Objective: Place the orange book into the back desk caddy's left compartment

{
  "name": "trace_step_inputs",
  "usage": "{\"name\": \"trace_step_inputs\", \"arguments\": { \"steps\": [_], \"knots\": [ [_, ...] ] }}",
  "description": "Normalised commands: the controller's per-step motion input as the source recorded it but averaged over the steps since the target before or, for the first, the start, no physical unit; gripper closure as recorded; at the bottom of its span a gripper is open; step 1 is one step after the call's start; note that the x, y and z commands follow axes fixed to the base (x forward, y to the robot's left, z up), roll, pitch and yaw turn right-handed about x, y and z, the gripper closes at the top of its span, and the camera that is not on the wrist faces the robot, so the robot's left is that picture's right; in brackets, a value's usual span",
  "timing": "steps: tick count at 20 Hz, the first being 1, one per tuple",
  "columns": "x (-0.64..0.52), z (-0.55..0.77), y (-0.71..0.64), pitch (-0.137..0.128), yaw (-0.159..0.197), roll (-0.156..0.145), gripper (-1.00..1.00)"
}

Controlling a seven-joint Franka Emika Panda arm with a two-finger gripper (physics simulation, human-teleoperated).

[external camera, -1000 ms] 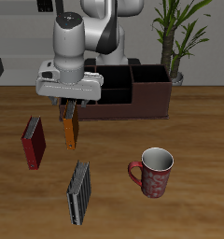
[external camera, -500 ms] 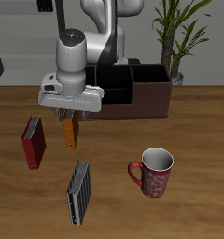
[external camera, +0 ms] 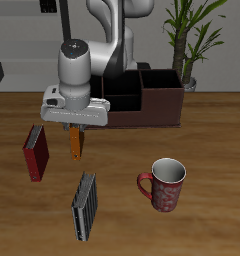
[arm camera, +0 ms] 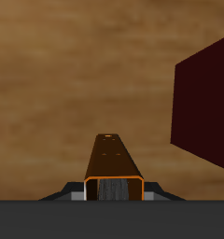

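Observation:
The orange book [external camera: 75,146] stands on its edge on the wooden table, in front of the back desk caddy [external camera: 152,108]. My gripper [external camera: 75,127] is directly above it, lowered onto its upper end, with a finger on each side and the jaws closed on it. In the wrist view the orange book [arm camera: 113,166] runs away from the camera between my fingertips [arm camera: 65,194]. The caddy is dark brown with inner dividers. Its end section by the plant [external camera: 163,86] looks empty. Its other end is hidden behind my arm.
A dark red book [external camera: 34,152] stands beside the orange one and also shows in the wrist view [arm camera: 203,103]. A grey-and-black striped book [external camera: 84,206] lies nearer the table's front edge. A red mug [external camera: 165,184] stands apart. A potted plant [external camera: 188,40] is behind the caddy.
My gripper has come down lower over the orange book, so its fingers now straddle the book's top. The book has not moved.

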Motion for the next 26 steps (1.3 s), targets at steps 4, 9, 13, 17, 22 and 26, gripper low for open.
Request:
{"name": "trace_step_inputs", "arguments": {
  "steps": [4, 9, 13, 17, 22, 26],
  "knots": [
    [0.06, -0.02, -0.09, 0.015, -0.011, -0.008, 1.00],
    [-0.01, 0.18, 0.09, -0.016, 0.010, 0.019, 1.00],
    [-0.06, 0.31, 0.17, -0.035, 0.041, 0.025, 1.00],
    [-0.07, 0.61, 0.12, -0.011, -0.031, 0.031, 1.00],
    [-0.13, 0.63, -0.03, -0.063, 0.021, -0.012, 1.00],
    [-0.18, 0.62, -0.08, -0.014, -0.013, -0.029, 1.00]
  ]
}}
